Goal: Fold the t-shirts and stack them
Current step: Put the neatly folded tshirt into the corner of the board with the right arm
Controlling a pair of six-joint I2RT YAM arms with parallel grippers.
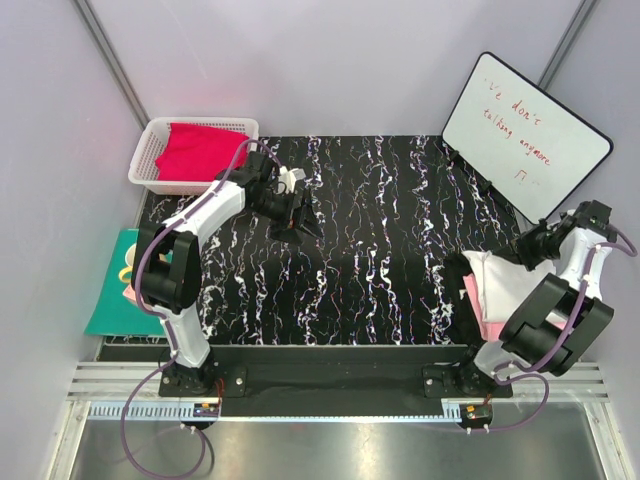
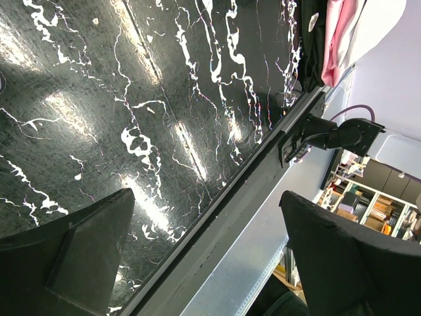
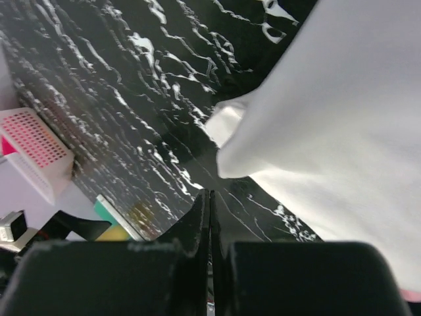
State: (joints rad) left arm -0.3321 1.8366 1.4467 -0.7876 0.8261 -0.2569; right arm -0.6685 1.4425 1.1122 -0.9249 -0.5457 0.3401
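Top external view: on the marbled table (image 1: 380, 250), the white t-shirt (image 1: 495, 280) lies bunched over the pale pink t-shirt (image 2: 337, 39) at 4 o'clock, nearest the right arm. The crimson t-shirt (image 1: 200, 150) fills the basket (image 1: 148, 160) at 10 o'clock. The right gripper (image 3: 210, 204), clenched on nothing visible, sits just beside the white cloth. The left gripper (image 1: 297, 215) gapes wide, empty.

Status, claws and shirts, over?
Left claw open, empty, over table. Right claw shut beside white shirt. It lies on pink shirt, right edge; red shirt in basket. Nothing in the way.
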